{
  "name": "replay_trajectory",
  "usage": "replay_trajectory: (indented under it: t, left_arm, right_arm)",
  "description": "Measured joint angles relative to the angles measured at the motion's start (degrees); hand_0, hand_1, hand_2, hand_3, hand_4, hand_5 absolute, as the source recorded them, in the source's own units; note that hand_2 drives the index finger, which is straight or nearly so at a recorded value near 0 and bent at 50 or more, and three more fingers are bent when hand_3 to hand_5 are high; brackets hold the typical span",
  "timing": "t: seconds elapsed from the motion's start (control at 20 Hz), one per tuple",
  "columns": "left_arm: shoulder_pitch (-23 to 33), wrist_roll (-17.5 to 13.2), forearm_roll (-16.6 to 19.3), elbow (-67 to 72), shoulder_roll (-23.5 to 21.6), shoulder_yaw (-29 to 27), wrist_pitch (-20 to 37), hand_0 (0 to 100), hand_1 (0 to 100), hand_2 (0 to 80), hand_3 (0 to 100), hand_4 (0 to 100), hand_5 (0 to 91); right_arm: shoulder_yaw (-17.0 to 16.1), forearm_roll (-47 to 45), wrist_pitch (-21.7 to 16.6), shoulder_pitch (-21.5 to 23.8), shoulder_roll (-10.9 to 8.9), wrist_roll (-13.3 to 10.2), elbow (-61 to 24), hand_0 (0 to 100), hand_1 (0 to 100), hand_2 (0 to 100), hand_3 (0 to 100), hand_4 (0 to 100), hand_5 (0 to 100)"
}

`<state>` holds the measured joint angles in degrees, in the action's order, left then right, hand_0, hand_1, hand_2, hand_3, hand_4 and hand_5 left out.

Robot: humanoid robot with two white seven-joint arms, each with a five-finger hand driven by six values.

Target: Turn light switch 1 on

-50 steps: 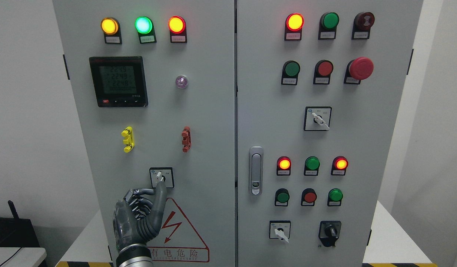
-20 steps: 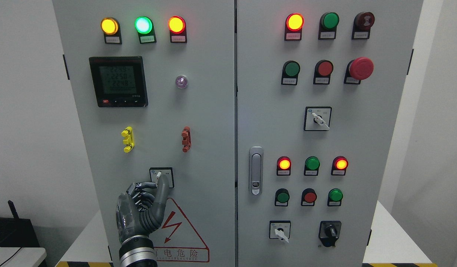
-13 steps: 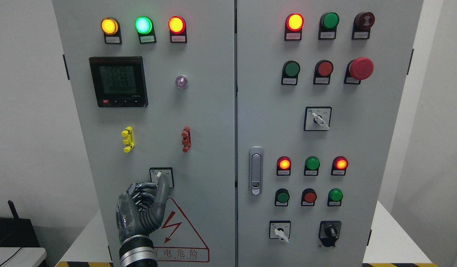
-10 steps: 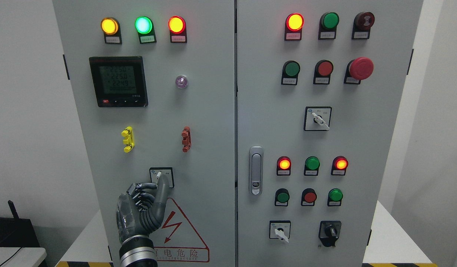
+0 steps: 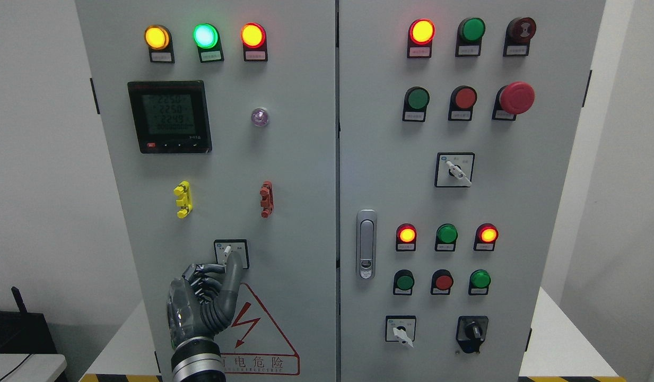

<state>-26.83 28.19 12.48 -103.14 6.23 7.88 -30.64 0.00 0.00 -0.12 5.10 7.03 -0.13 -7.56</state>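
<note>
Light switch 1 is a small rotary selector (image 5: 230, 249) on a square black-framed plate, low on the grey cabinet's left door (image 5: 284, 175). My left hand (image 5: 220, 268) comes up from the bottom edge. One grey finger (image 5: 231, 273) stretches up onto the selector and covers most of its knob; only the white pointer tip shows, aimed up and slightly left. The other fingers are curled at the plate's lower left corner and hold nothing. My right arm does not show.
Lit yellow, green and red lamps (image 5: 205, 35) and a meter (image 5: 169, 116) sit above on the left door. The right door carries push buttons, a red mushroom button (image 5: 516, 97), more selectors (image 5: 454, 170) and a door handle (image 5: 366, 244). A high-voltage warning triangle (image 5: 258, 334) lies below the switch.
Since 2.5 s ago my left hand has shifted slightly right and its raised finger has slid over the selector's knob. Over the last second it has barely moved.
</note>
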Motion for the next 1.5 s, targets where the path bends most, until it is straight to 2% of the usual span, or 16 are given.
replay_trajectory:
  t: [1.5]
  left_arm:
    - [-1.46, 0.38, 0.11, 0.44, 0.09, 0.04, -1.48, 15, 40, 56.2, 90, 92, 85.8]
  right_arm:
    - [0.0, 0.0, 0.0, 0.0, 0.0, 0.0, 0.0, 12, 39, 0, 0, 0, 0]
